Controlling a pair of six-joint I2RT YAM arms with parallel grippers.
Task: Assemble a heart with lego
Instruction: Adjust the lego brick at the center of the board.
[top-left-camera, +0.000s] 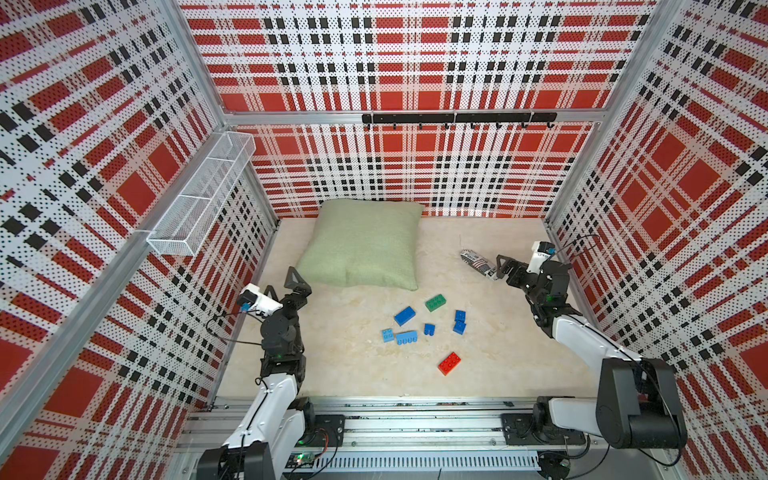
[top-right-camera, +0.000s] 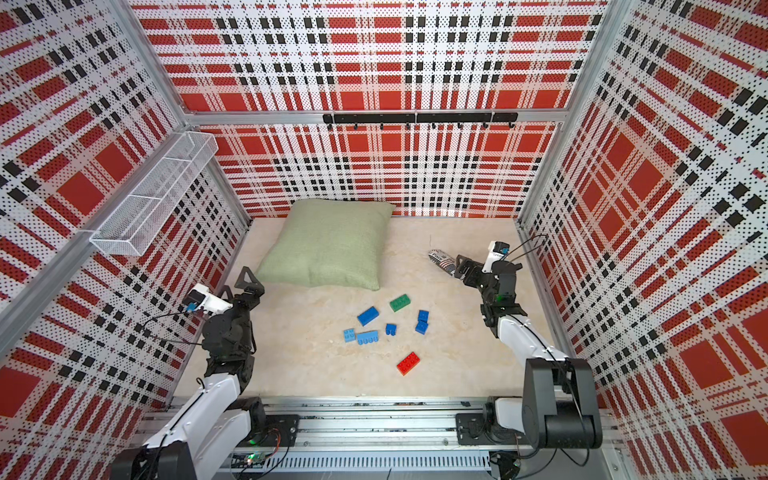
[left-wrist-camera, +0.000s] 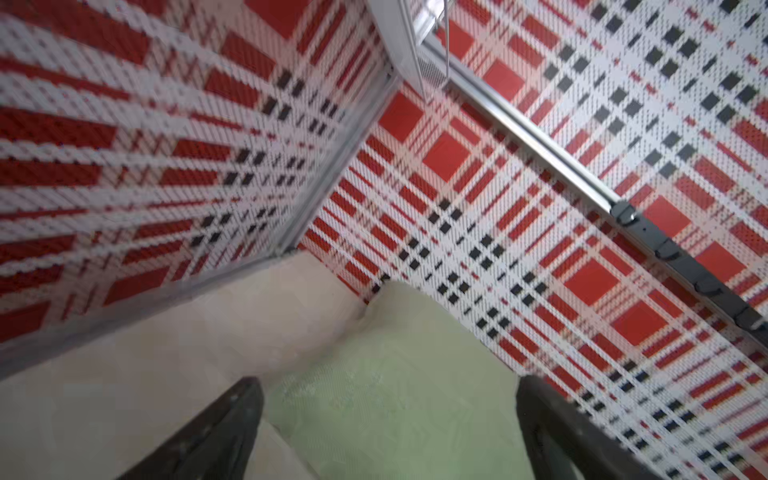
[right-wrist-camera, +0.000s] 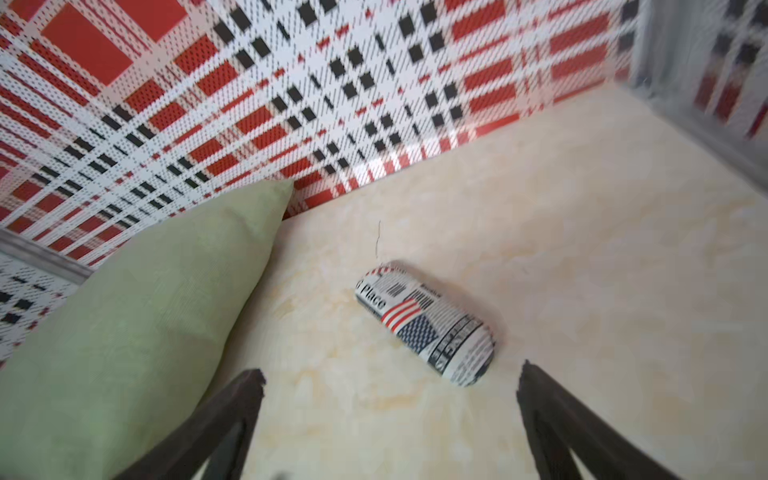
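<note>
Loose lego lies on the beige table in both top views: a green brick, a dark blue brick, a small dark blue one, a dark blue pair, two light blue bricks, and a red brick nearest the front. No heart is in view. My left gripper is open at the left wall, by the pillow's corner. My right gripper is open at the back right, empty, just short of a printed pouch. Neither wrist view shows any brick.
A green pillow fills the back left. A newsprint-patterned pouch lies in front of the right gripper. A white wire basket hangs on the left wall and a black hook rail on the back wall.
</note>
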